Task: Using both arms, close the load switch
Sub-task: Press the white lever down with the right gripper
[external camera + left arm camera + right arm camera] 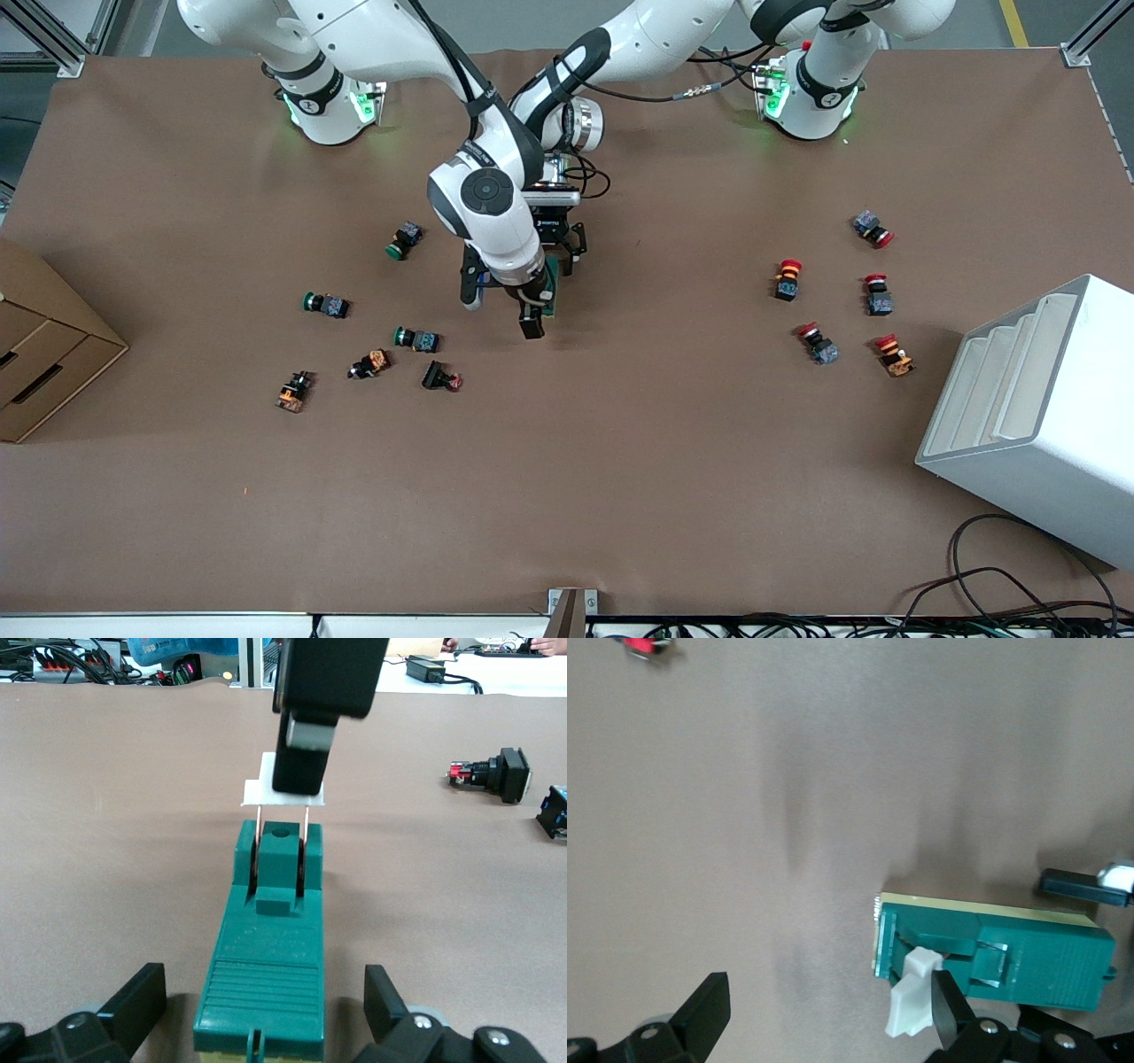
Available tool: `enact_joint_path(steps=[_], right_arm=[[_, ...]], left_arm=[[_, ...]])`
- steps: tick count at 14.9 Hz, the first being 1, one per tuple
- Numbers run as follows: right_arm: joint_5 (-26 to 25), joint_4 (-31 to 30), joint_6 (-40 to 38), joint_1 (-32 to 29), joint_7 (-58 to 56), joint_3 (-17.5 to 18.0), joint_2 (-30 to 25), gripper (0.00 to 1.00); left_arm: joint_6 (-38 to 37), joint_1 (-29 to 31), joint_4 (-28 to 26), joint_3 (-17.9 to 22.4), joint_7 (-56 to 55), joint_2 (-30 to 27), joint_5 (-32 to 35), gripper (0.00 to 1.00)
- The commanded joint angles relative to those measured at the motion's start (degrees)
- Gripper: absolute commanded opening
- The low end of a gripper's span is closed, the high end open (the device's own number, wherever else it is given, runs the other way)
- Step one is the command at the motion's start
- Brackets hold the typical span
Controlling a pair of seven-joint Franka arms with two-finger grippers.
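Note:
The load switch (pixel 553 285), a dark green block with a cream-white handle (pixel 257 796), lies mid-table between the two hands. My left gripper (pixel 567 252) is open and straddles one end of the block (pixel 270 948), with a gap on each side. My right gripper (pixel 500 310) is open wide over the block's other end. One of its fingers (pixel 948 1019) rests against the raised white handle (pixel 908 1005) of the switch (pixel 1028 961). That same finger shows in the left wrist view on top of the handle.
Green-capped push buttons (pixel 403 241) (pixel 326 305) (pixel 416 338) and orange ones (pixel 370 363) lie toward the right arm's end. Several red-capped buttons (pixel 787 279) lie toward the left arm's end, by a white rack (pixel 1036 416). A cardboard box (pixel 44 354) stands at the table's edge.

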Motion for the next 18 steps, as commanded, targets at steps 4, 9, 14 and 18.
enact_joint_path(steps=[4,9,14,18], right_arm=[[-0.8,2.4,0.3,-1.1,-1.1,0.5,3.0,1.00],[-0.9,5.5,0.3,-1.4,-1.1,0.5,5.9,1.00],[-0.9,7.4,0.5,-2.0,-1.2,0.5,7.5,1.00],[-0.9,9.1,0.0,-2.2,-1.2,0.5,7.4,1.00]], left_arm=[[0.9,0.0,0.4,-0.1,1.6,0.3,-0.5,0.99],[1.0,0.2,0.4,-0.3,1.9,-0.5,-0.8,0.99],[1.0,0.3,0.5,-0.3,2.0,-1.2,-1.7,0.99],[1.0,0.3,0.8,-0.4,6.3,-2.6,-6.1,0.99]])
